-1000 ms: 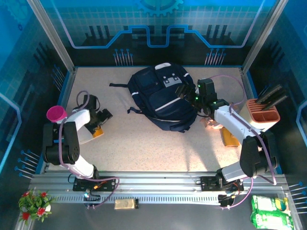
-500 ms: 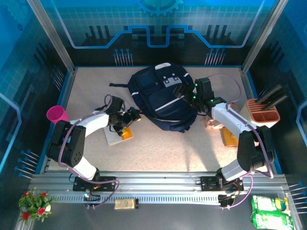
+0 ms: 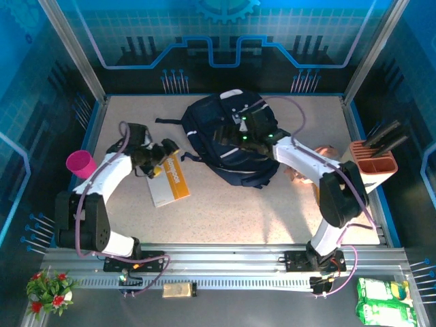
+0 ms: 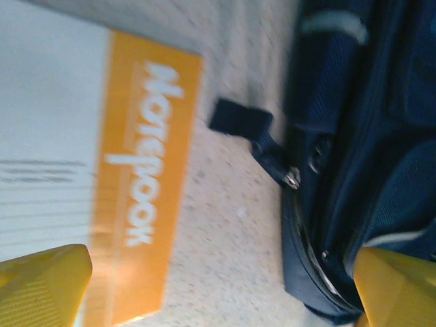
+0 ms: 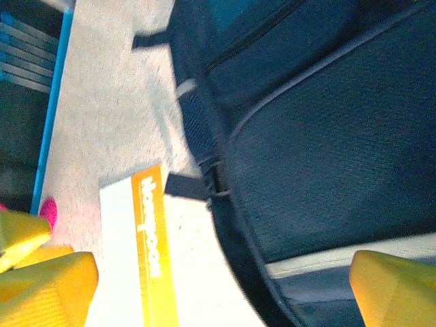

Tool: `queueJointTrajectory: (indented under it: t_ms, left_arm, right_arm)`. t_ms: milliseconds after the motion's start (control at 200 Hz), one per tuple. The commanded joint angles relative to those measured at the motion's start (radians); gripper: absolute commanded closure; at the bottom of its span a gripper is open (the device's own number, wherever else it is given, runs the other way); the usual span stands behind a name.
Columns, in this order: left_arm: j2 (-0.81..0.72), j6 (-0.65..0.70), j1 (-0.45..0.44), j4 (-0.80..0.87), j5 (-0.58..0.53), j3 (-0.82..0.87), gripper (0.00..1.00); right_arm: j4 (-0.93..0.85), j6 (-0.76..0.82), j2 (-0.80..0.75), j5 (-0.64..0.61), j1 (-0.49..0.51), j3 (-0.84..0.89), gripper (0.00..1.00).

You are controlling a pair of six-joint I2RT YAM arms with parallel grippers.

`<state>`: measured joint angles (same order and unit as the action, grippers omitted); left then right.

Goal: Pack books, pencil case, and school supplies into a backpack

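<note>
Swinging across, your right end effector (image 3: 246, 127) hovers spread above the navy backpack (image 3: 210, 135), while your left end effector (image 3: 162, 151), also spread, has slid the orange-white notebook (image 3: 169, 184) alongside it on the counter (image 3: 225, 211).

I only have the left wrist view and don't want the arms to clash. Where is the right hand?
Observer: The right hand hangs over the middle of the backpack.
Operator: Anything out at the far left?
Observer: A magenta cup stands there, left of the left arm.
Operator: And right of the backpack?
Observer: The pinkish pencil case lies there, partly behind the right arm.
</note>
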<state>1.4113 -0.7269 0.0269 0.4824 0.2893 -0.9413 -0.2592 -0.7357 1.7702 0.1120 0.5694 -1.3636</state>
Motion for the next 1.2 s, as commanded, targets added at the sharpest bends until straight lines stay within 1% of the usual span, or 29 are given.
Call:
queueJointTrajectory:
  t_ms: [0, 105, 180, 265, 415, 525, 590, 690, 750, 1016, 1196]
  left_arm:
    - [-0.043, 0.107, 0.052, 0.117, -0.066, 0.052, 0.01]
    - [-0.061, 0.136, 0.088, 0.117, -0.101, 0.099, 0.01]
    - [-0.062, 0.137, 0.108, 0.087, -0.086, 0.137, 0.01]
    - [-0.048, 0.133, 0.122, 0.050, -0.053, 0.173, 0.01]
    - [-0.013, 0.151, 0.126, 0.038, -0.062, 0.188, 0.02]
    - [0.004, 0.168, 0.127, 0.033, -0.076, 0.192, 0.03]
    - [0.016, 0.171, 0.126, 0.031, -0.073, 0.192, 0.04]
    - [0.028, 0.169, 0.127, 0.025, -0.059, 0.194, 0.06]
    - [0.035, 0.171, 0.127, 0.024, -0.054, 0.193, 0.07]
    - [0.051, 0.168, 0.127, 0.011, -0.040, 0.200, 0.08]
    - [0.076, 0.168, 0.127, -0.004, -0.001, 0.201, 0.09]
  right_arm:
    - [-0.110, 0.087, 0.099, 0.043, 0.077, -0.117, 0.07]
    - [-0.186, 0.159, 0.214, 0.065, 0.143, -0.237, 0.09]
    - [-0.245, 0.197, 0.296, 0.075, 0.185, -0.326, 0.12]
    - [-0.308, 0.226, 0.382, 0.114, 0.218, -0.424, 0.19]
    - [-0.340, 0.230, 0.492, 0.195, 0.248, -0.527, 0.31]
    - [-0.371, 0.237, 0.551, 0.205, 0.263, -0.608, 0.39]
    - [-0.401, 0.243, 0.618, 0.208, 0.268, -0.664, 0.44]
    - [-0.429, 0.242, 0.675, 0.216, 0.271, -0.728, 0.55]
    - [-0.434, 0.239, 0.694, 0.228, 0.272, -0.746, 0.57]
    - [-0.448, 0.231, 0.742, 0.237, 0.273, -0.782, 0.58]
    - [-0.454, 0.232, 0.753, 0.229, 0.274, -0.784, 0.60]
